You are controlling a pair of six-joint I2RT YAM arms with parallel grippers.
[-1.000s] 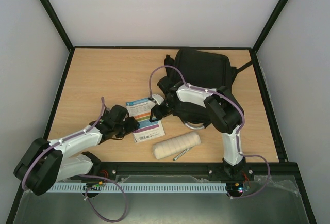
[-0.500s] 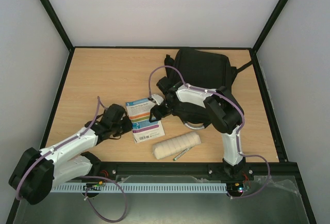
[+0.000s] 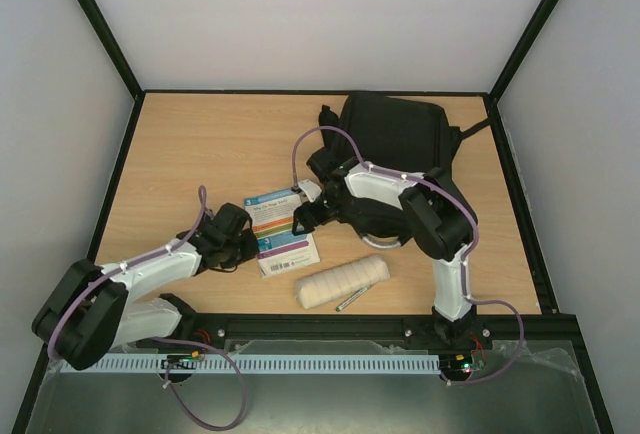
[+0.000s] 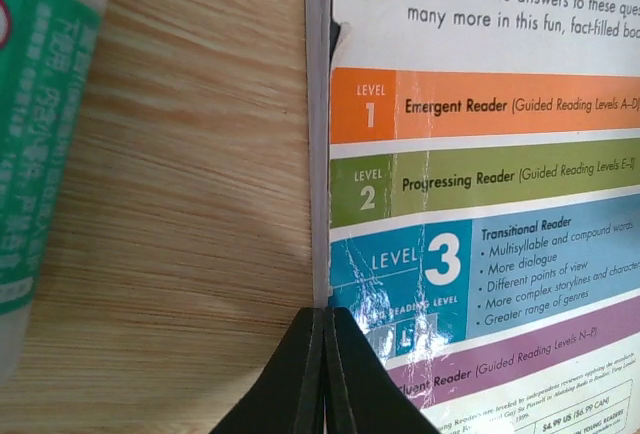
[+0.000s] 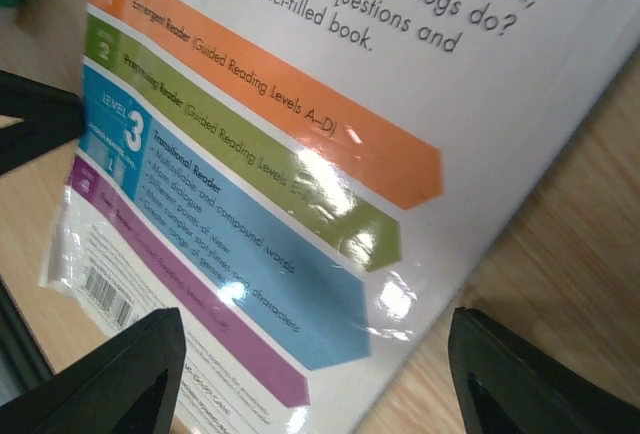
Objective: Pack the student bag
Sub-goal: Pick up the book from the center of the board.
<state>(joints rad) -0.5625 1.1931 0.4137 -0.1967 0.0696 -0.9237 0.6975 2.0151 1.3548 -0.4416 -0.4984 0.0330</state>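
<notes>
The student bag (image 3: 400, 134), a big black backpack, lies at the back right of the table. A thin reader book (image 3: 282, 232) with coloured level bands (image 4: 480, 184) lies flat in front of it. My left gripper (image 3: 248, 238) is at the book's left edge. In the left wrist view its black jaws (image 4: 325, 312) are pressed together, with the book's grey edge running into their seam. My right gripper (image 3: 300, 218) hovers over the book's far right part. Its fingers (image 5: 130, 364) stand wide apart above the book (image 5: 300, 154), holding nothing.
A rolled cream towel (image 3: 342, 282) and a pen (image 3: 351, 299) lie near the front edge, right of the book. A green and white tube (image 4: 40, 124) lies on the wood just left of the book. The bag's grey handle loop (image 3: 380, 244) is under the right arm.
My left gripper has closed from open to shut at the book's left edge, after its arm shifted slightly. My right gripper's fingers have spread wider above the book.
</notes>
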